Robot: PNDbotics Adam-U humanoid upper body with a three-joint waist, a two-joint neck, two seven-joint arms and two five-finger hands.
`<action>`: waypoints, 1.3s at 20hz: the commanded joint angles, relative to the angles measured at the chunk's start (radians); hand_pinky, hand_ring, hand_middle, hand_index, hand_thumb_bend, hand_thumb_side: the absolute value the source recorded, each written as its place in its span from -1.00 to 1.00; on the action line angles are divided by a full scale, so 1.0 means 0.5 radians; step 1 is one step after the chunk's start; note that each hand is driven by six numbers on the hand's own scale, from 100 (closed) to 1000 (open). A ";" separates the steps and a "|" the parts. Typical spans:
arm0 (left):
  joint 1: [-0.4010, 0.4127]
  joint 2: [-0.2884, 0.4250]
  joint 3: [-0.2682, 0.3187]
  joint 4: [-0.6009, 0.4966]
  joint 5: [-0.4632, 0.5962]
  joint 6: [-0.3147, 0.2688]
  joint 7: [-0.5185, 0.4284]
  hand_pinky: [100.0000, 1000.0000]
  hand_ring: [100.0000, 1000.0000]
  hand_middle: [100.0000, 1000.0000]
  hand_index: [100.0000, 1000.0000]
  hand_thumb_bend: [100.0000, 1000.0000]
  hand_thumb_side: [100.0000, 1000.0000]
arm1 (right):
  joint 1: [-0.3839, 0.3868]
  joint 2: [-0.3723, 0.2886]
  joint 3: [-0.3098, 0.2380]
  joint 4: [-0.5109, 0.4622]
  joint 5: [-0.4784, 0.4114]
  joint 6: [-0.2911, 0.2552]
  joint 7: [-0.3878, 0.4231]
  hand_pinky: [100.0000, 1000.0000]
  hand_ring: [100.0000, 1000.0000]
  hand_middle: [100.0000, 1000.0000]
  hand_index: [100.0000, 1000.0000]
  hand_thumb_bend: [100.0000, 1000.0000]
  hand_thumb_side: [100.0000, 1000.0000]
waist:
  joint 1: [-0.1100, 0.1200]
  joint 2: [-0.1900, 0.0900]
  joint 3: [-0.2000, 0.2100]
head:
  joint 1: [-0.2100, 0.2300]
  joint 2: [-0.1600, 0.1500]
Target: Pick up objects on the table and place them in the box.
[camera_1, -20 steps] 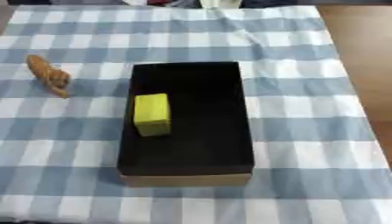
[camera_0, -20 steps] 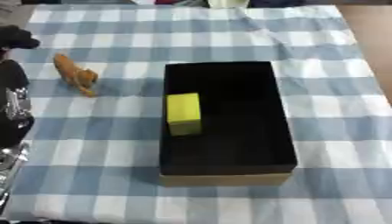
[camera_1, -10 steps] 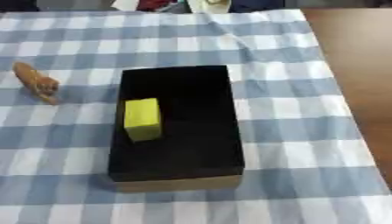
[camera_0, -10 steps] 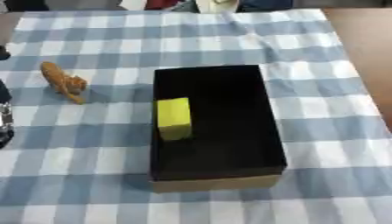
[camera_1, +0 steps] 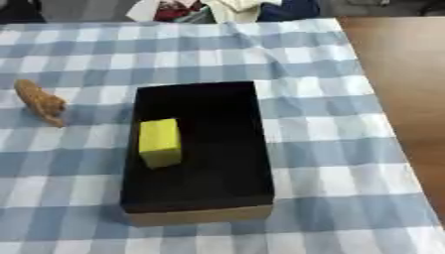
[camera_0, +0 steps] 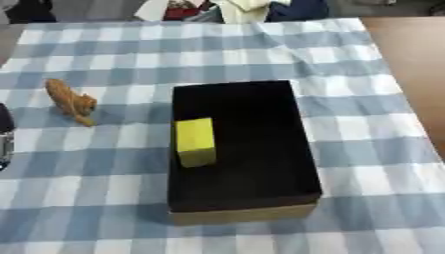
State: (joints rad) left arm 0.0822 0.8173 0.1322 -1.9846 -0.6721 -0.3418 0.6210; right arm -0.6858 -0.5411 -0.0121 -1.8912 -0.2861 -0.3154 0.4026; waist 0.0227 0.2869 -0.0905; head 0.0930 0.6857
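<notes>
While I look down through the head camera, I see the black box [camera_0: 239,149] lying lengthwise on the bench [camera_0: 365,149], which is covered by a blue and white checked cloth [camera_1: 330,188]. Its near wall shows a tan cardboard face. Inside it, against the left wall, a yellow block [camera_0: 194,141] rests on the dark floor. Well to the left of the box, out on the cloth, lies a small orange-brown toy figure [camera_0: 71,101]; I can make out no more than its colour and a roughly animal-like shape. At the very left edge of the left eye view I catch a sliver of dark and silver, part of my left arm [camera_0: 4,134], near the toy but apart from it. Neither hand shows in either view, so I cannot tell how the fingers stand. Bare brown bench surface shows to the right of the cloth, and some clutter [camera_1: 217,9] sits beyond its far edge.
</notes>
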 commanded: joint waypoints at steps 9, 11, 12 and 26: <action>-0.124 0.494 0.037 -0.031 -0.560 0.171 -0.609 0.48 0.55 0.44 0.80 -0.26 -0.12 | -0.015 -0.005 -0.026 -0.053 0.019 0.030 -0.014 0.60 0.56 0.28 0.45 -1.00 0.34 | 0.008 -0.053 0.006 | 0.017 -0.004; -0.176 0.544 0.014 -0.031 -0.612 0.168 -0.753 0.49 0.55 0.44 0.81 -0.16 -0.07 | -0.017 -0.003 -0.024 -0.054 0.022 0.032 -0.011 0.60 0.56 0.28 0.45 -1.00 0.34 | 0.008 -0.052 0.002 | 0.018 -0.010; -0.207 0.569 -0.001 -0.031 -0.616 0.157 -0.815 0.50 0.56 0.44 0.81 -0.11 -0.04 | -0.018 0.000 -0.024 -0.054 0.024 0.033 -0.011 0.60 0.56 0.28 0.45 -1.00 0.34 | 0.007 -0.051 0.000 | 0.018 -0.013; -0.513 0.744 -0.134 -0.031 -0.378 0.111 -1.443 0.57 0.63 0.56 0.94 -0.05 -0.10 | -0.020 0.033 -0.010 -0.055 0.041 0.042 0.008 0.61 0.56 0.28 0.45 -1.00 0.35 | 0.003 -0.054 -0.020 | 0.055 -0.022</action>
State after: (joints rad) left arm -0.1616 1.1450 0.0597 -1.9899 -0.8738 -0.2871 -0.0727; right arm -0.6819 -0.5136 -0.0116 -1.9001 -0.2744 -0.2946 0.4043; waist 0.0230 0.2801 -0.0996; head 0.1151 0.6843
